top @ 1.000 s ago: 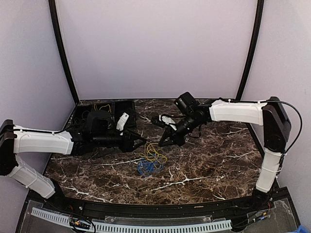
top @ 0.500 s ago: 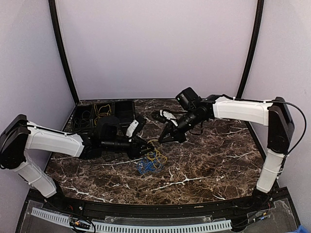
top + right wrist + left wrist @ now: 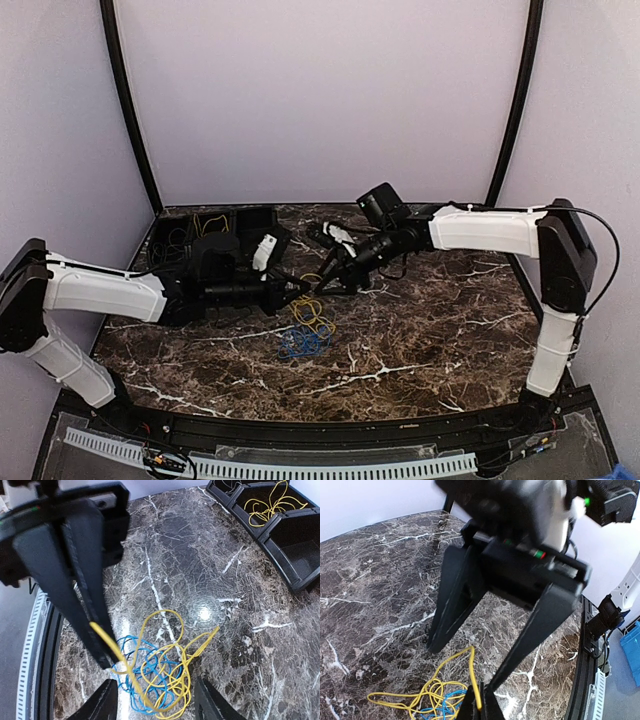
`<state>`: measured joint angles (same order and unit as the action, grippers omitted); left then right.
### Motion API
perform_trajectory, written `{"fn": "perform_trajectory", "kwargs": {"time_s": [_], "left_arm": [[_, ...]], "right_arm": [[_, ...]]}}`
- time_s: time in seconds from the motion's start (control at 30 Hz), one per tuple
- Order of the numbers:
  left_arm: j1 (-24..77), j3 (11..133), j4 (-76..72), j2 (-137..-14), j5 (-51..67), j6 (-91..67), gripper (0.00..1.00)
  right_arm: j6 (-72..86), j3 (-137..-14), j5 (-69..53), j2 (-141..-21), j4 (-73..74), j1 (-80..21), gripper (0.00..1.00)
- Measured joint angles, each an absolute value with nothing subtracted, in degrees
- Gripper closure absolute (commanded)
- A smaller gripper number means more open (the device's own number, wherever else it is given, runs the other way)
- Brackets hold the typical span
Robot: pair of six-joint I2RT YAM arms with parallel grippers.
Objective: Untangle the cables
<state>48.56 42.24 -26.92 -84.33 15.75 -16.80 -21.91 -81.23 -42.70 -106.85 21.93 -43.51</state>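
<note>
Top cam: my left hand [image 3: 298, 291] & right hand [image 3: 326, 282] sit tip to tip over the mid bench [image 3: 450, 330], just behind the cables. Yellow cable [image 3: 314, 316] lies in loose loops. Blue cable [image 3: 297, 345] is on the side nearer my bases, and the two overlap. Black bins [image 3: 250, 228] at the back-left corner, w/ a yellow cord in one.

Left wrist cam: my left hand is pinched tight on one strand of the yellow cable. The strand arcs from my tips into the pile. Rest of yellow + blue lies on the bench, loops mixed together. Right hand faces me from just beyond, fingers spread wide, tips well above the bench either side of the strand's far end.

Right wrist cam: my right hand is wide, one finger each side of the pile, touching neither cable as far as I can tell. Left hand comes in opposite, closed, yellow strand running out of its tips into the blue/yellow loops. Bins at far right.
</note>
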Motion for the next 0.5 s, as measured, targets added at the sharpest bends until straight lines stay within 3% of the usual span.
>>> {"fn": "perform_trajectory", "kwargs": {"time_s": [0.1, 0.3, 0.5], "left_arm": [[48.6, 42.1, -27.0, -83.2, 14.6, -17.5, 1.0], [48.6, 40.8, -26.5, -79.7, 13.4, -19.0, 1.0], [49.1, 41.2, -24.1, -73.5, 12.3, -19.7, 1.0]], "right_arm": [[-20.0, -81.3, -42.7, -110.6, 17.9, -43.7, 0.5], [-13.4, -81.2, -45.0, -118.5, 9.1, -44.8, 0.82], [-6.8, -81.3, -49.1, -123.8, 2.9, -45.5, 0.87]]}}
